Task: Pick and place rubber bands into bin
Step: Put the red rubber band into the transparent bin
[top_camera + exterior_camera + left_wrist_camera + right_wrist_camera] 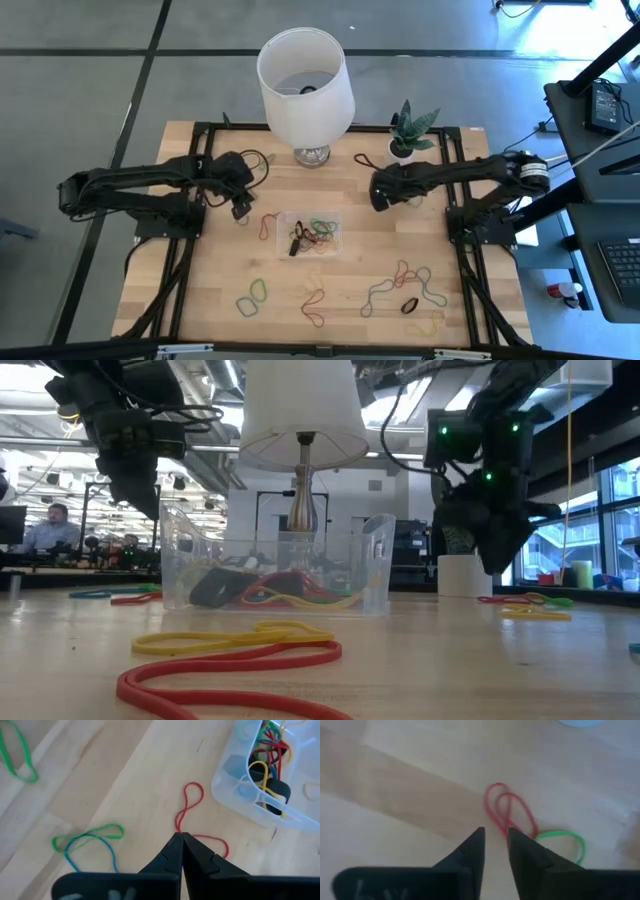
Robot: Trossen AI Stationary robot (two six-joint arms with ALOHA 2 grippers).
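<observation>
The clear bin [310, 232] sits mid-table and holds several rubber bands [285, 590]. More bands lie loose on the wood: a twisted red one [192, 800] left of the bin, and others near the near edge [400, 282]. My left gripper [243, 208] is shut and hangs raised [135, 495] over the red band, its tips [181, 837] above the band's crossing. My right gripper [378, 195] stands right of the bin, raised [500, 550], with a narrow gap between its fingers [495, 836]. A red band [507, 807] and a green band [565, 840] lie beyond it.
A white lampshade on a metal stand [305, 75] rises at the far edge behind the bin. A small white plant pot [403, 148] stands to its right. A green-and-blue band [252, 297], an orange one [313, 305] and a yellow one [425, 325] lie toward the near edge.
</observation>
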